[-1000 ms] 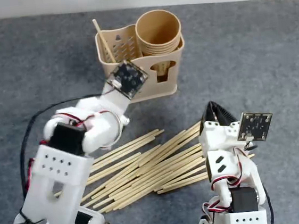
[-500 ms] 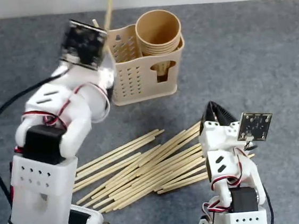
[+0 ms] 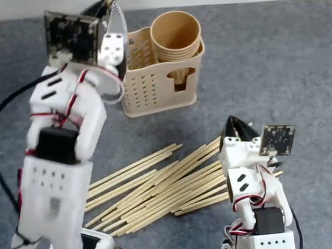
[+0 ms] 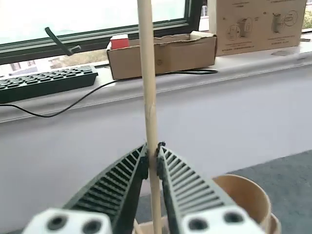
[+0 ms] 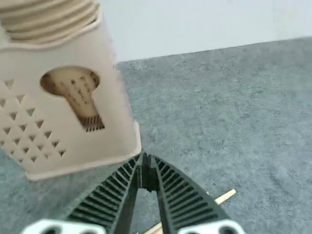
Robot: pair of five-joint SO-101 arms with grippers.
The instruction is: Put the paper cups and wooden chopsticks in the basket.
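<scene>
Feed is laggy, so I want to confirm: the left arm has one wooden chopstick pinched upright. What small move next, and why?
Probably lower the left gripper a little into the compartment of the beige perforated plastic basket beside the stacked brown paper cups before opening. It holds the thin wooden chopstick upright above the rim; released there, it might tip out.

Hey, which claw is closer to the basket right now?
Left. The left claw holds a chopstick at the basket rim; the right claw sits by the pile of chopsticks, apart from it.

White arms [image 3: 57, 189], black servos [image 3: 54, 145], dark ribbed claws [image 4: 152, 148]
</scene>
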